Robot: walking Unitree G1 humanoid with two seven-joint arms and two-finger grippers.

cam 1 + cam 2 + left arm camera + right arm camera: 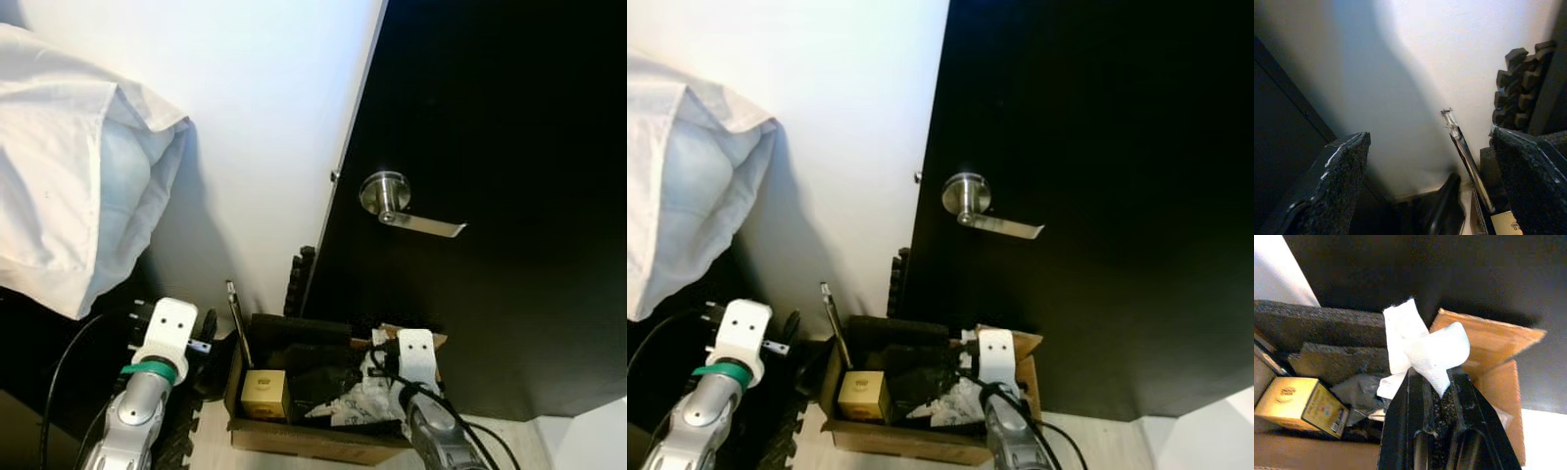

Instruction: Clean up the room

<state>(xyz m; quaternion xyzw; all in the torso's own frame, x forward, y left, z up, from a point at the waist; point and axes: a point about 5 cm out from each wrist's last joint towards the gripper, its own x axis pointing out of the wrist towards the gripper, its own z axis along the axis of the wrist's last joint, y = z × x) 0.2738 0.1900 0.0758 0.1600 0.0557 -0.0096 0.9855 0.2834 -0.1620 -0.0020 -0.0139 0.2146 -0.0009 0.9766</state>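
- My left silver metal arm point(132, 416) is round and shiny, with a green ring near the wrist.
- On its end sits a white plastic block point(165, 333) with two small dark screw holes.
- A thin black cable point(59, 377) curves beside that arm.
- My right silver arm point(436, 431) has a white block too, and black cables run along it.
- My left black rough fingers point(1334, 188) look grainy, with pale scratches.
- My right black fingers point(1437, 431) are long and shiny, with rough pads inside.
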